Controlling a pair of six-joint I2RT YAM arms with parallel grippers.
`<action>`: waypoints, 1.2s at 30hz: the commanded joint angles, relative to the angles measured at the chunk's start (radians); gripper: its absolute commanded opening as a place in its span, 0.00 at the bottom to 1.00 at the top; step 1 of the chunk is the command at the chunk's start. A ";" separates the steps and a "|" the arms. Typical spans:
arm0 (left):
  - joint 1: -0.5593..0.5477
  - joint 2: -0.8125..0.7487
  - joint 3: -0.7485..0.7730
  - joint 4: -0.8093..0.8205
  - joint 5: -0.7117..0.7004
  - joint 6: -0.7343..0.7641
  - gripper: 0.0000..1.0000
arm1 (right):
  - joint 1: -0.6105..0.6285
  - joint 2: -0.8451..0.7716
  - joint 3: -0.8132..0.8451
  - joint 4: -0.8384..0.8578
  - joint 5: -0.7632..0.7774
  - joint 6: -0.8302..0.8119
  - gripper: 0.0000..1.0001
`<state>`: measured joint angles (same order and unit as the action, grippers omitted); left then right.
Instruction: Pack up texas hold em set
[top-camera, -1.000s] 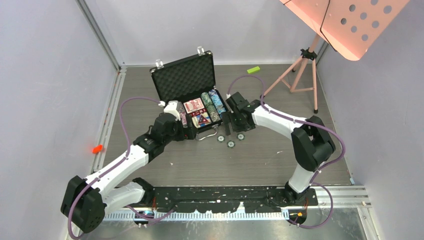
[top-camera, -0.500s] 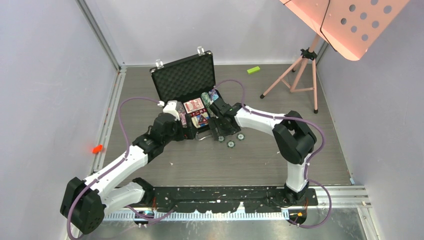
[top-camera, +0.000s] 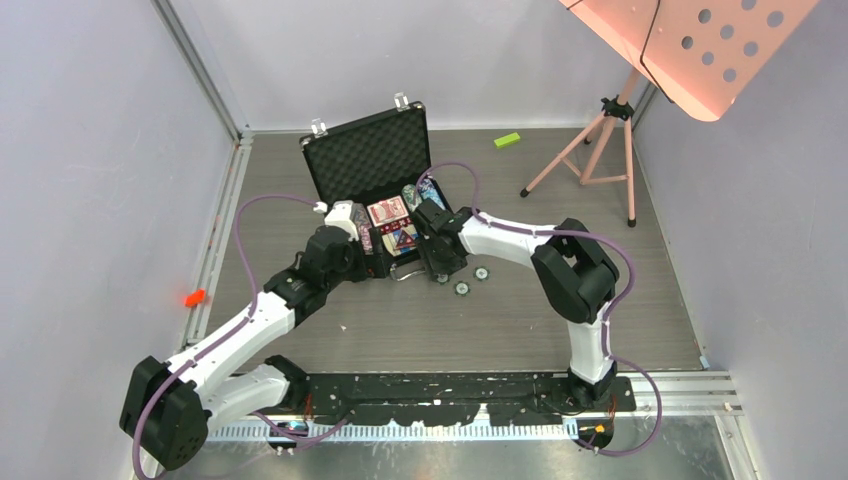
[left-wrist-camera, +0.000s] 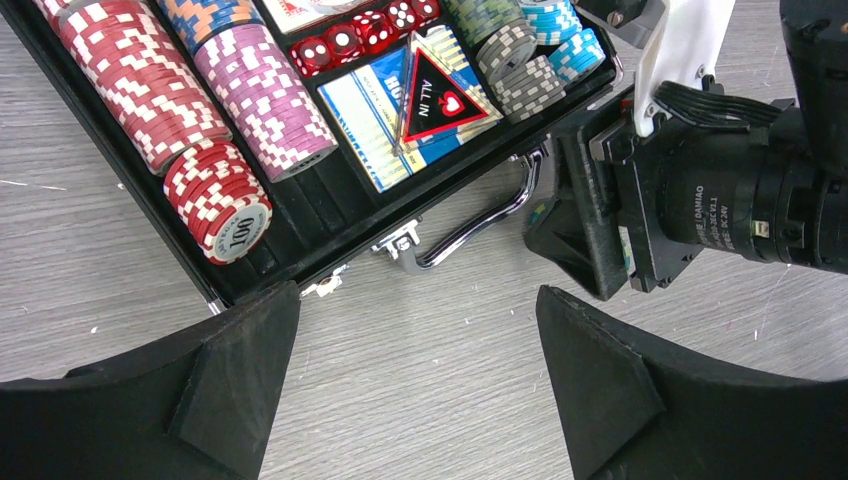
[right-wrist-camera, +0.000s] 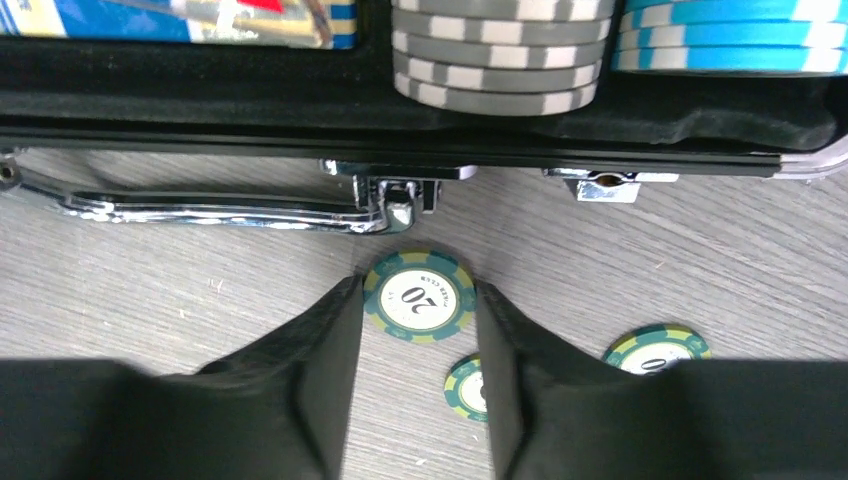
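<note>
My right hand (right-wrist-camera: 418, 300) has swung in to the briefcase's (right-wrist-camera: 420, 120) front edge; its narrowed fingers now bracket a green chip (right-wrist-camera: 419, 297) lying flat on the tabletop (right-wrist-camera: 150, 300), ready to lift

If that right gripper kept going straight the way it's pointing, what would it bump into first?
Probably the green "20" chip lying on the table between the right gripper's fingers. Beyond it come the silver handle and the briefcase's front wall, though depth is unclear.
</note>
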<state>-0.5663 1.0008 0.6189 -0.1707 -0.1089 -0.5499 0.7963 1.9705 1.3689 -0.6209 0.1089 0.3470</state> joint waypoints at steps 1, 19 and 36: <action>0.006 -0.022 0.015 0.010 -0.016 0.003 0.92 | 0.006 0.008 0.015 -0.007 0.017 0.006 0.42; 0.005 -0.026 0.018 0.011 -0.007 -0.004 0.92 | -0.018 -0.158 -0.015 -0.071 0.094 0.007 0.34; 0.006 -0.018 0.021 0.019 0.007 -0.010 0.92 | -0.182 -0.245 -0.200 -0.019 0.052 0.020 0.32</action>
<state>-0.5663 0.9958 0.6189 -0.1753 -0.1108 -0.5503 0.6186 1.7687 1.1774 -0.6823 0.1799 0.3550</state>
